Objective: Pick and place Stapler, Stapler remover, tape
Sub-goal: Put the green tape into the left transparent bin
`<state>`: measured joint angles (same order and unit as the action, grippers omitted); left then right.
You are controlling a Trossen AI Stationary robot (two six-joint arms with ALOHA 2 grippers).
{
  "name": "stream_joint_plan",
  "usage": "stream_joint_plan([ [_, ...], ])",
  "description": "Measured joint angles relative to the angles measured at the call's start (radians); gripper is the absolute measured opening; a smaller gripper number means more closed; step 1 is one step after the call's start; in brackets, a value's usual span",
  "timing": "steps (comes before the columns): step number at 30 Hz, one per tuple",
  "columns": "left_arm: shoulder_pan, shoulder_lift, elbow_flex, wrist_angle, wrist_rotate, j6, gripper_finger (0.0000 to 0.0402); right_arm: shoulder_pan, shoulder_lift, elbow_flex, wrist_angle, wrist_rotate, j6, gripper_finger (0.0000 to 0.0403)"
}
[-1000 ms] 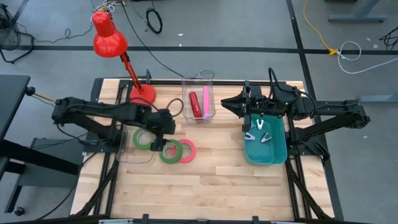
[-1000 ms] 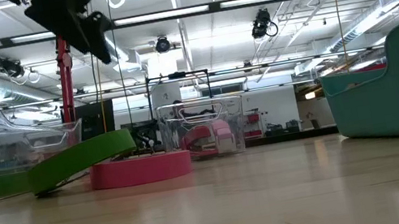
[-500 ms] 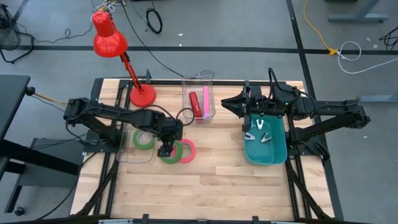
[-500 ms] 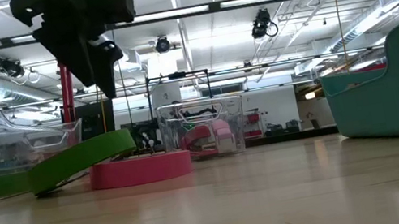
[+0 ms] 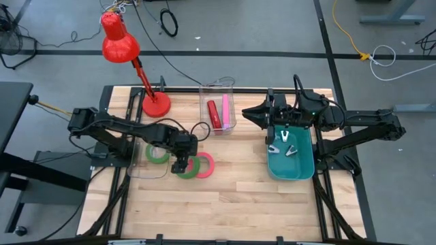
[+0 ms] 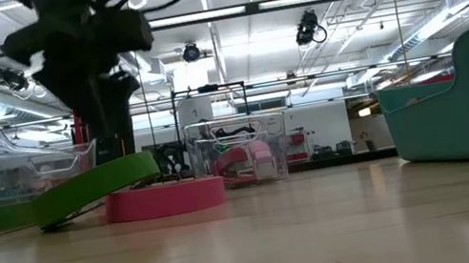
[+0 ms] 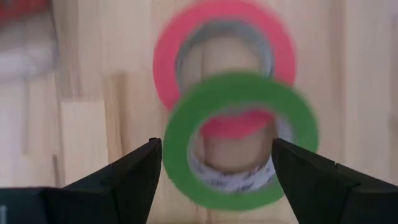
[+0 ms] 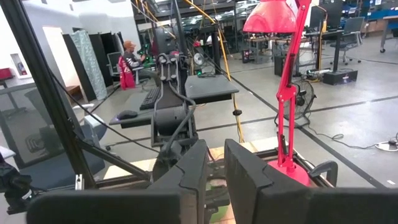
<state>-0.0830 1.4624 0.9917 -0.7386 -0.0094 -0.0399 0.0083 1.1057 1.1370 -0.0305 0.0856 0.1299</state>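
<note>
- The left gripper (image 5: 181, 163) hangs just above a green tape ring (image 7: 239, 140), fingers (image 7: 127, 177) spread wide on either side of it, holding nothing.
- That ring leans on the pink ring (image 5: 204, 164); a second green ring (image 5: 157, 152) lies in the clear tray (image 5: 139, 169) beside them.
- Risk: because the ring is tilted, closing fingers may push it flat or drag the pink one along.
- The right gripper (image 8: 214, 171) waits over the teal bin (image 5: 291, 167), nearly closed and empty.
</note>
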Motion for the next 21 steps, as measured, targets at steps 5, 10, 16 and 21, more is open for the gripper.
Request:
stream_joint_plan([
  [5, 0.0, 0.0, -0.085, 0.117, -0.007, 0.008, 0.0307, 0.0, 0.0, 0.0, -0.015, 0.0, 0.001, 0.0057],
  [10, 0.001, 0.001, -0.134, 0.149, -0.086, 0.023, 0.0307, 0.0, 0.0, 0.0, -0.039, 0.001, 0.005, 0.0057],
  [16, 0.002, 0.003, -0.172, 0.175, -0.107, 0.079, 0.0307, 0.0, 0.0, 0.0, -0.044, 0.003, 0.005, 0.0057],
  [21, 0.002, 0.006, -0.182, 0.21, -0.119, 0.112, 0.0307, 0.0, 0.0, 0.0, -0.045, 0.003, 0.006, 0.0057],
])
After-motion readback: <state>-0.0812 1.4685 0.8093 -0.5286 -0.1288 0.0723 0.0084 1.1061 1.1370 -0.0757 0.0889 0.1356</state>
